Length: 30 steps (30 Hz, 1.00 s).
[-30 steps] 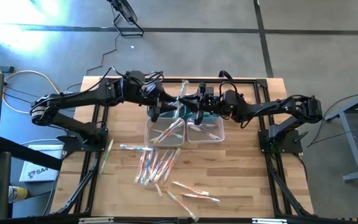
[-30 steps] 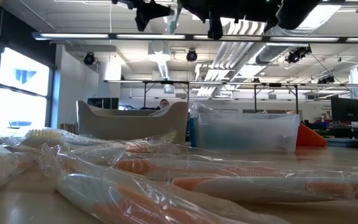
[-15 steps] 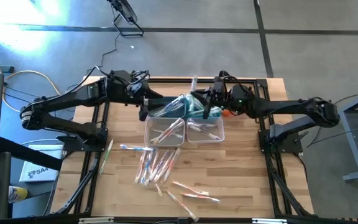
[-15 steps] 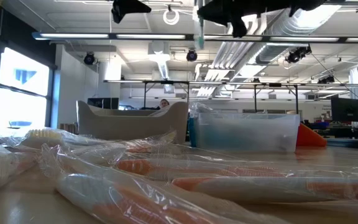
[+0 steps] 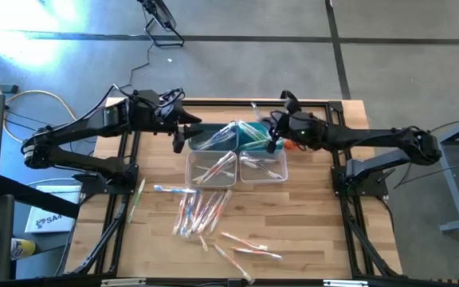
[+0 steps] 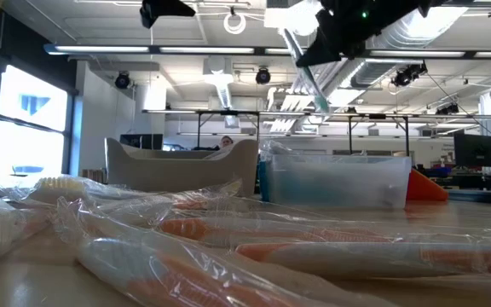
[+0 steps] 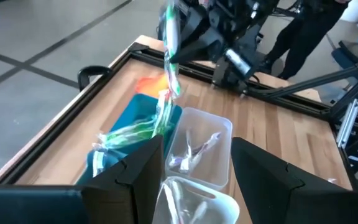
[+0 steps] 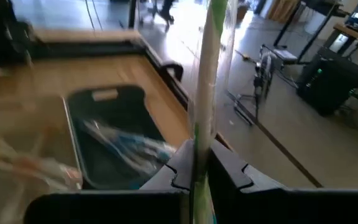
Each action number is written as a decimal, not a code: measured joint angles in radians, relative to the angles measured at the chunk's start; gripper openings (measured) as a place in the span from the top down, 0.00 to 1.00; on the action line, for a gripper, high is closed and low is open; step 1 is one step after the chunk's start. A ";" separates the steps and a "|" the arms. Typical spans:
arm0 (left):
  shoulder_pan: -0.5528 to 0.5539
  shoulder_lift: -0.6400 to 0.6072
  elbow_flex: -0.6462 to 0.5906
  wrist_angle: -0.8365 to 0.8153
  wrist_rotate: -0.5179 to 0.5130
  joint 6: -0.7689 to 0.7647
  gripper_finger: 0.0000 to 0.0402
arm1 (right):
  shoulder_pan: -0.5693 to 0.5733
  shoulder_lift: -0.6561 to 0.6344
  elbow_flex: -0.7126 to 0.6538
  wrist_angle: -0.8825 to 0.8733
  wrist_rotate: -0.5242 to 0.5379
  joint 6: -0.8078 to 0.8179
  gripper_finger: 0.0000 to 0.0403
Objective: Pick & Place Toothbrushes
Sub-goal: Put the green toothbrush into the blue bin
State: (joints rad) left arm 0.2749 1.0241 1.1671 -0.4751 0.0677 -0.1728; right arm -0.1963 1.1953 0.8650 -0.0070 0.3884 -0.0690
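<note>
Placement step: right gripper [image 8: 194, 165], clamped on a green toothbrush [image 8: 205, 68], hovers above the teal bin [image 5: 249, 137], awaiting lowering and release; left gripper [image 7: 194, 163] spread, empty.

No legible text or labels except the lettering starting with "SA" on the white box beside the table.

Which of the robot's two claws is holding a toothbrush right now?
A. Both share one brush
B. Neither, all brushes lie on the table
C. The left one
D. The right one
D: the right gripper is shut on a green wrapped toothbrush, raised above the bins, while the left gripper stands open with nothing between its fingers.
</note>
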 joint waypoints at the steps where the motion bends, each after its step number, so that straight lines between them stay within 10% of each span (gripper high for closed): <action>1: 0.000 0.000 0.000 0.000 0.000 -0.010 0.54 | -0.001 0.001 0.000 -0.030 0.008 -0.013 0.96; 30: 0.000 0.001 0.000 -0.016 -0.001 -0.045 0.54 | 0.015 0.263 0.208 -0.356 -0.046 -0.291 0.96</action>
State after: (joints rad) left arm 0.2750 1.0252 1.1671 -0.4908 0.0666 -0.2180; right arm -0.1810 1.4579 1.0729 -0.3631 0.3429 -0.3596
